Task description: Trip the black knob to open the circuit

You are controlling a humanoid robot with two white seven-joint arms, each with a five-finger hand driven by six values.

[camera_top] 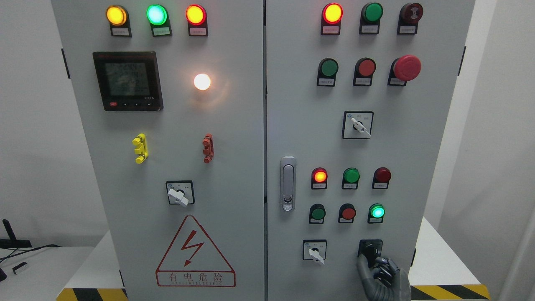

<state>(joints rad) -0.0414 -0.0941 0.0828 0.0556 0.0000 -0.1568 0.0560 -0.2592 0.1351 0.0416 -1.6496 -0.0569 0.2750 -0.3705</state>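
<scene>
R hand (382, 274) at bottom right of cabinet (234, 125), fingers (363, 262) curled on black knob (371, 251), gripping it. White switch (314, 252) just left.

**Black knob: lower right of right door**

Black knob (370, 250) sits on a square black plate at the bottom right of the cabinet's right-hand door, just right of a white-handled selector on the same row and below the lit green lamp. Mounted flat on the grey panel. Mostly covered: the right hand (382, 271), grey-gloved, comes up from the bottom edge with its fingers closed around the knob. Pointer position can't be read, and no markings are legible around it.
</scene>
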